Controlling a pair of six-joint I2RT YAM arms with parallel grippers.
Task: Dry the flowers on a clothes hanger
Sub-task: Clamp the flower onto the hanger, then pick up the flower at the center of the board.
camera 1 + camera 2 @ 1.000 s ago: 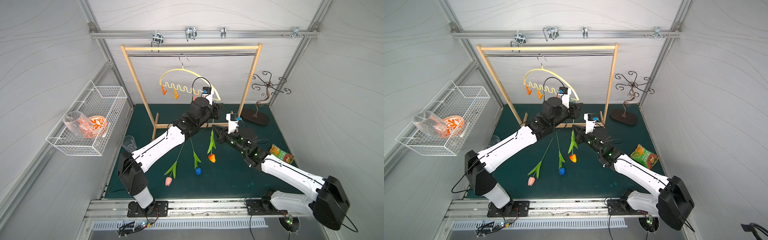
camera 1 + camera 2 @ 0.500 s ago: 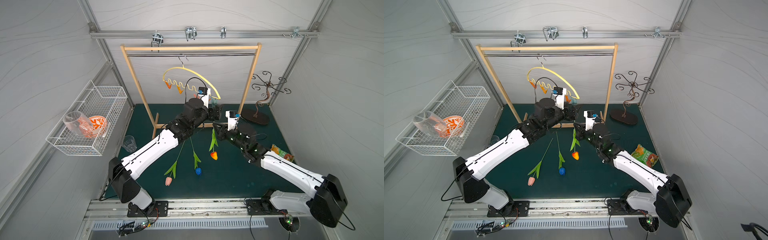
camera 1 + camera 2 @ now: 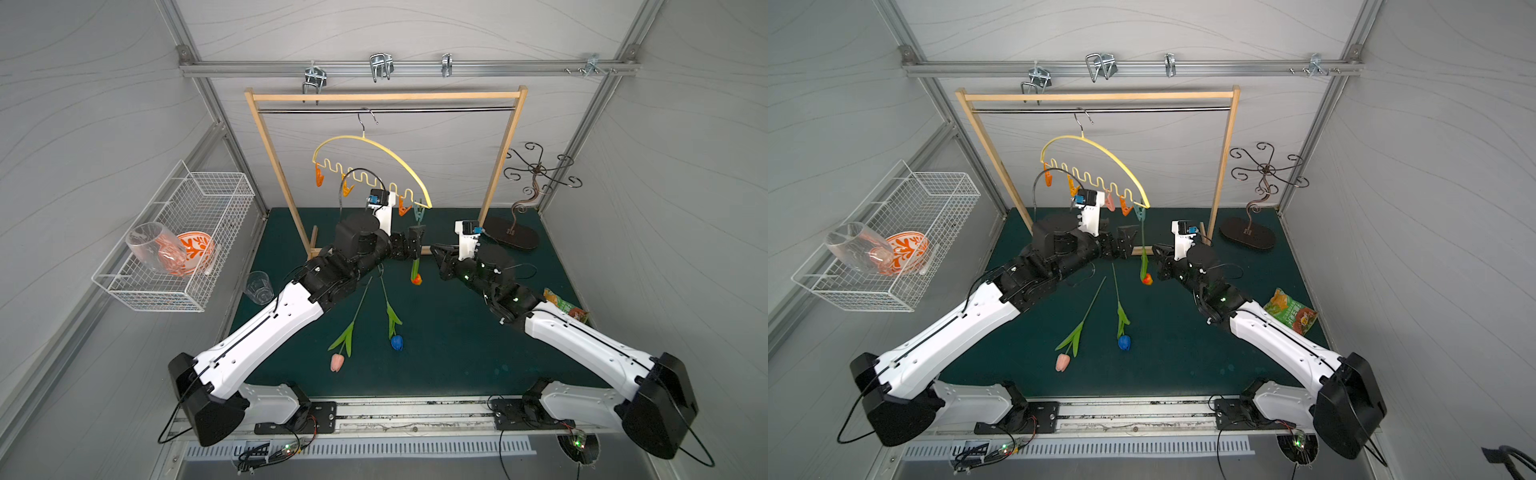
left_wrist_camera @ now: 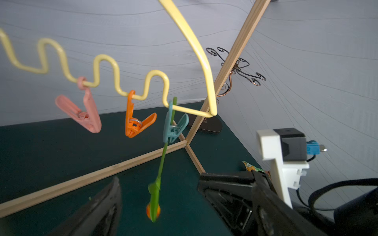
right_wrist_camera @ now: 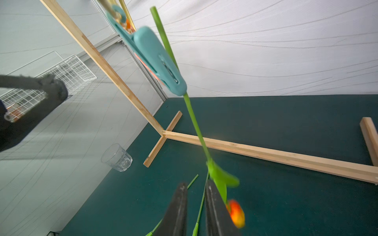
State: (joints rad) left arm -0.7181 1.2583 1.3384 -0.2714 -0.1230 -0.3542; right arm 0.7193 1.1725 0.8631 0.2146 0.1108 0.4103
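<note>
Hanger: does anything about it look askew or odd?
Yes. The hanger hangs tilted from the rail: its end with the teal pin sits much lower. The orange tulip hangs head down from that pin.

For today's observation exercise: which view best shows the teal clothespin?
The right wrist view: the teal clothespin hangs close, pinching the stem. The left wrist view shows it smaller; in both top views it is tiny.
</note>
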